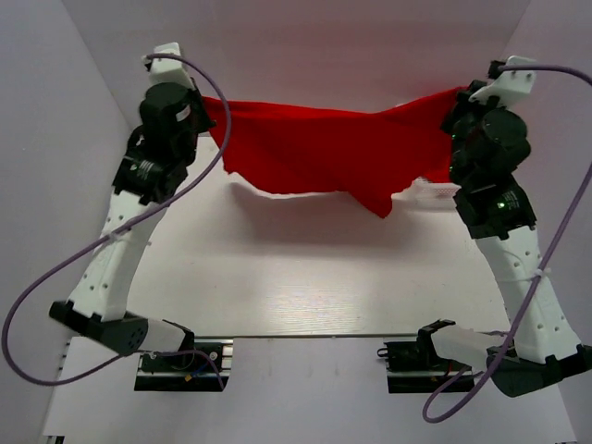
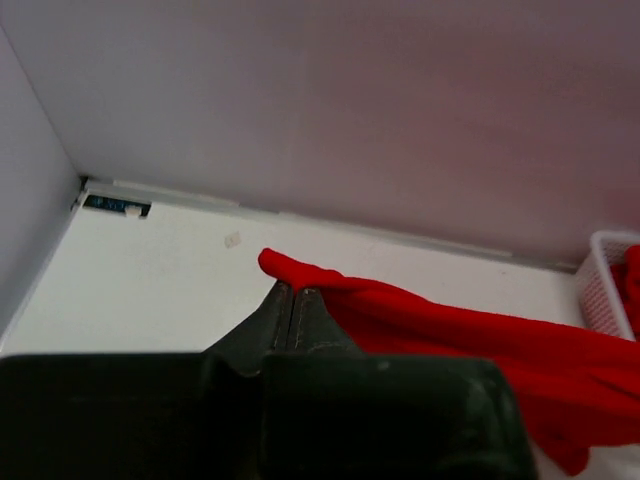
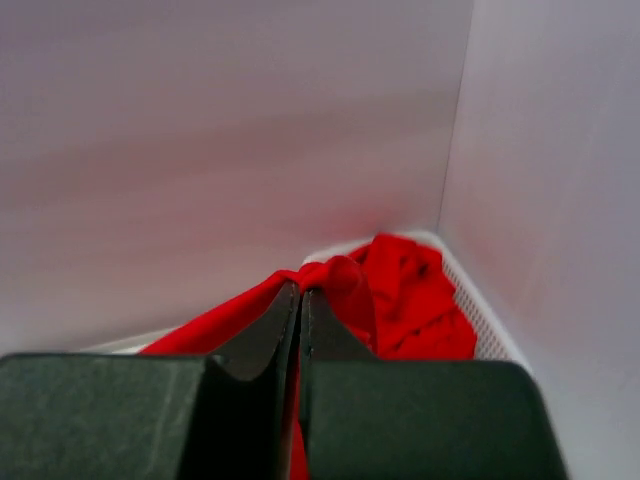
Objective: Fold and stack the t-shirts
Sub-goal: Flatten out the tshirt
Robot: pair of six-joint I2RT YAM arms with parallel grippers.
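Above the white table (image 1: 305,296), both arms' jaws clench the hanging shirt (image 1: 314,148) by its ends; best lowered evenly to land flat.

Pinching red t-shirt (image 3: 220,318) fold in closed right gripper (image 3: 300,298); behind, more t-shirts (image 3: 415,290) heaped in white basket (image 3: 492,338).

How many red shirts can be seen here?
2, at least: one shirt hangs stretched between the left gripper and right gripper above the table; red fabric lies heaped in the white basket, possibly several shirts.
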